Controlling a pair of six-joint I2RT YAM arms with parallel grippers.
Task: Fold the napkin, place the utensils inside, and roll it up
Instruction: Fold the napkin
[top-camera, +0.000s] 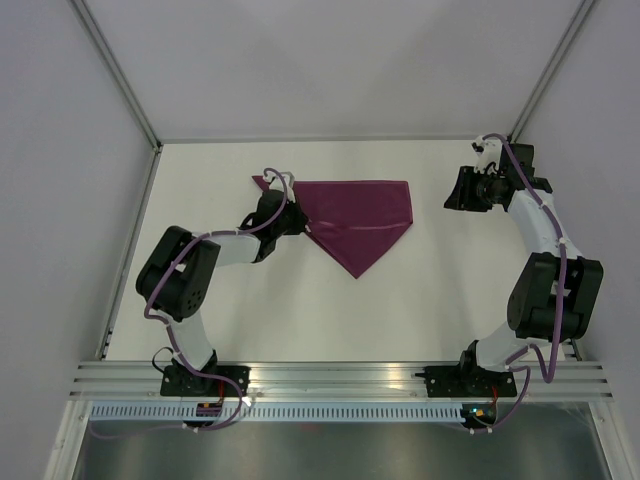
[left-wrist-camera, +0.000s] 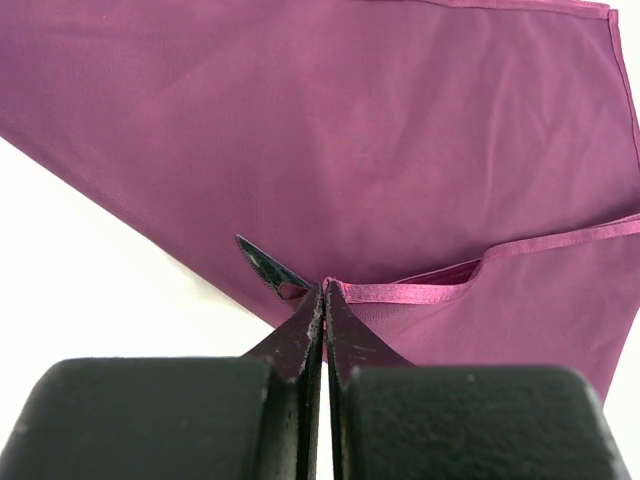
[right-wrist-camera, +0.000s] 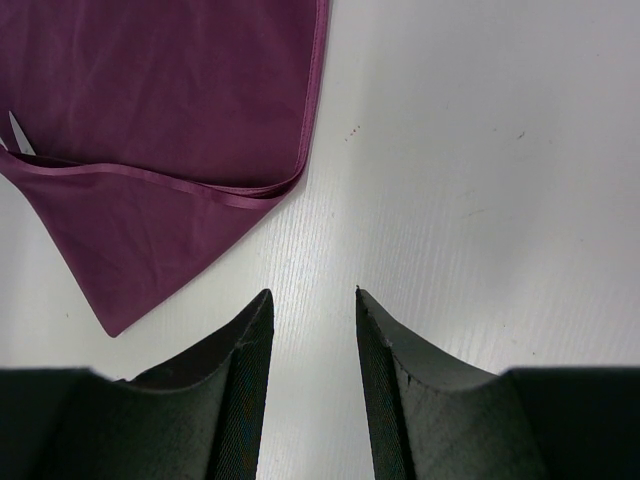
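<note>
One napkin (top-camera: 365, 215), one knife (left-wrist-camera: 262, 262), two grippers (top-camera: 303, 226) (top-camera: 457, 190)

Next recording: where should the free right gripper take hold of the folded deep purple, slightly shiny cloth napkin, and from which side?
Probably the purple napkin's right-hand hemmed corner, where the layers' edges meet and the top hem looks slightly lifted. Approach low from the right across the white table, where the open right gripper is; the left gripper is shut on the opposite hem.

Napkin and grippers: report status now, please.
Left gripper shut on napkin hem. Right gripper open, apart from it. Napkin folded, roughly triangular. No obstacle seen.
</note>
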